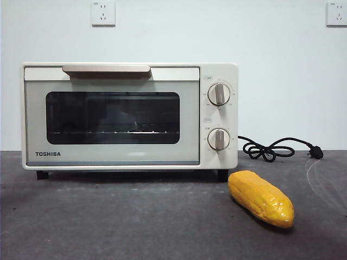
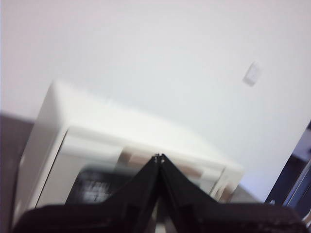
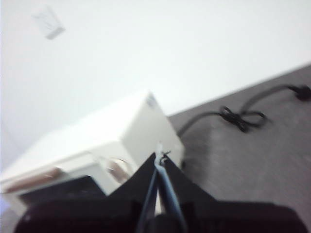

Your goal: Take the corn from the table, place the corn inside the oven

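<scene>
The corn (image 1: pixel 261 197) is lying on the table (image 1: pixel 108 222) just in front of the oven's (image 1: pixel 129 116) knob end, toward the table's front edge; only the front view is showing it. The left hand (image 2: pixel 159 156) and right hand (image 3: pixel 160 154) are hanging above, jaws pressed together, holding nothing, each pointing about level toward the oven
</scene>
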Robot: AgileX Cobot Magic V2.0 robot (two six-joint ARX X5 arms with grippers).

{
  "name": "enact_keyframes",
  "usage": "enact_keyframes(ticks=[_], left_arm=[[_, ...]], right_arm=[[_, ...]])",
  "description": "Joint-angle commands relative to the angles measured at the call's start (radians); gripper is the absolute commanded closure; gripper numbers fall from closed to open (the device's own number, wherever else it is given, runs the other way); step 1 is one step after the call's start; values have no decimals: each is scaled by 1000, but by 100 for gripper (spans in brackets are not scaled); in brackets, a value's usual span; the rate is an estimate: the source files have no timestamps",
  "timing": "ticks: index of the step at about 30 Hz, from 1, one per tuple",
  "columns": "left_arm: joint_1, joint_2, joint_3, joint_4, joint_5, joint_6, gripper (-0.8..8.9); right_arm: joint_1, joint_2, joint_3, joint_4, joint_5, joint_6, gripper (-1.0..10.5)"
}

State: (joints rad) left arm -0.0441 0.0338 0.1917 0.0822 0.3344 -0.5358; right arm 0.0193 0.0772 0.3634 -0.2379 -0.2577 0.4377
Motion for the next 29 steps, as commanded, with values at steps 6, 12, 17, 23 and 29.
enact_keyframes(ticks=[6,12,17,23,29], left_arm=[[3,115,249,5,77,-10,817],[3,264,447,-42,217,-10,817],[3,397,587,-94,338,-7,817],[3,553,724,-143,493,-2,817],[-1,636,793,-158,563,-2,817]], right_arm=[[0,212,258,-14,-201,-51,939],[0,414,445,-51,-401,-53,646],[2,564,589,-175,-443,-74,442],[48,710,711,-322,-436,-179,402],[193,822,732,-423,-264,-232,407]])
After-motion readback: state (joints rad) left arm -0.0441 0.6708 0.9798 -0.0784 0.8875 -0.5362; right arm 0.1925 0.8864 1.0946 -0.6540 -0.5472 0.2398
